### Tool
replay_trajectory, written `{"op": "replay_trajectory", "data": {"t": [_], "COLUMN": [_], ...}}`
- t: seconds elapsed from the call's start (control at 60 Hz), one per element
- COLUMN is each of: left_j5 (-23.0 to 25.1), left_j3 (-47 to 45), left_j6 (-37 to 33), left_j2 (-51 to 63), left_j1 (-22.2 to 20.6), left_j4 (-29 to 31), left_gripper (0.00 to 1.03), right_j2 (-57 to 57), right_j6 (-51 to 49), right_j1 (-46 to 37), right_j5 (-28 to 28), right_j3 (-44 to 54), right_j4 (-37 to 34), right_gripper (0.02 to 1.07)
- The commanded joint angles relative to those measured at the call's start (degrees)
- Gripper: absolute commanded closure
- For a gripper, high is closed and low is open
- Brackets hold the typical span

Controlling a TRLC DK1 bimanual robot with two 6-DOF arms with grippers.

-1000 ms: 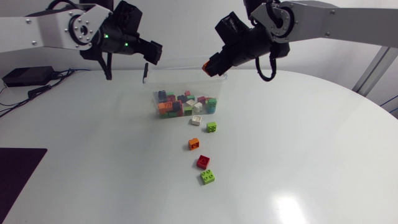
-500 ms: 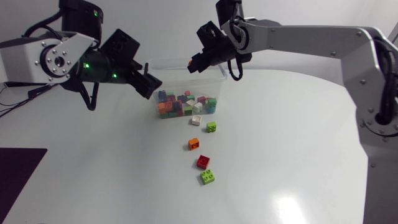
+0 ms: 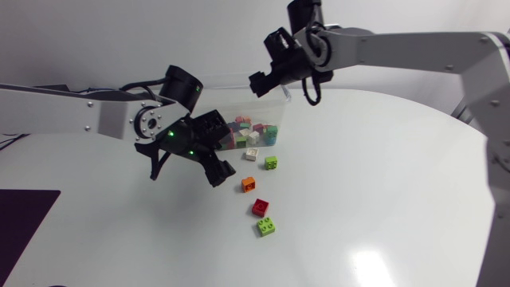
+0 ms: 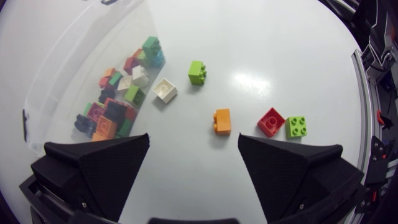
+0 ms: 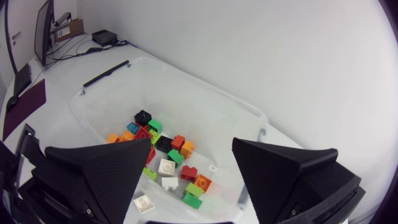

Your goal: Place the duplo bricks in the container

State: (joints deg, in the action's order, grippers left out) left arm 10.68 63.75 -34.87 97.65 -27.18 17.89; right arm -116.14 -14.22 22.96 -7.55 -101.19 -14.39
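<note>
A clear plastic container [image 3: 280,102] at the table's far middle holds several mixed-colour duplo bricks [image 5: 166,152]. My right gripper [image 3: 267,86] hangs open over its far right rim, fingers empty, looking at a slant into the container [image 5: 186,84]. In front of it, loose on the table, lie a white brick [image 3: 250,155], a green one [image 3: 271,163], an orange one [image 3: 249,184], a red one [image 3: 260,207] and a lime one [image 3: 266,226]. My left gripper [image 3: 222,173] is open, low over the table just left of the orange brick [image 4: 222,121], with nothing between its fingers.
The loose bricks lie in a loose line running from the container toward the table's front. A dark mat [image 3: 24,219] lies at the near left edge. White tabletop surrounds the bricks on the right and front.
My left arm has swung from beside the container down and forward to the loose bricks. My right gripper, shut on an orange brick before, has opened over the container and is empty.
</note>
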Motion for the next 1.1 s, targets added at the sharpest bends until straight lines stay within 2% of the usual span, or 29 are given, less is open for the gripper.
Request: {"op": "replay_trajectory", "data": {"t": [0.0,0.2,0.383,0.567,0.8,0.883,0.967,1.083], "left_j5": [0.4,-1.3,-2.9,-4.7,-7.7,-9.0,-9.1,-9.1], "left_j3": [2.3,7.8,11.3,13.2,16.4,17.3,17.7,18.3], "left_j6": [-1.6,-1.1,0.7,1.6,1.7,1.7,1.7,2.0], "left_j2": [2.7,8.4,12.4,15.1,19.2,20.7,21.8,22.7], "left_j1": [-1.6,-4.5,-6.0,-7.2,-8.1,-8.7,-8.8,-8.7], "left_j4": [0.8,5.4,8.0,10.0,10.1,10.1,10.1,10.0], "left_gripper": [0.04,0.05,0.07,0.08,0.14,0.17,0.24,0.39], "right_j2": [8.0,16.8,20.8,21.9,19.5,17.6,15.7,11.6], "right_j6": [2.8,7.0,8.2,8.6,9.0,9.9,10.8,12.7], "right_j1": [-3.4,-10.2,-11.7,-11.3,-8.5,-6.3,-3.9,-2.1], "right_j5": [-1.1,-4.8,-4.7,-4.2,-2.4,0.6,3.5,4.4], "right_j3": [6.8,19.6,27.7,33.0,35.4,35.3,34.9,31.8], "right_j4": [1.7,1.1,-0.5,-1.3,-1.4,-1.6,-1.6,-4.6], "right_gripper": [0.07,0.07,0.07,0.07,0.07,0.07,0.07,0.07]}}
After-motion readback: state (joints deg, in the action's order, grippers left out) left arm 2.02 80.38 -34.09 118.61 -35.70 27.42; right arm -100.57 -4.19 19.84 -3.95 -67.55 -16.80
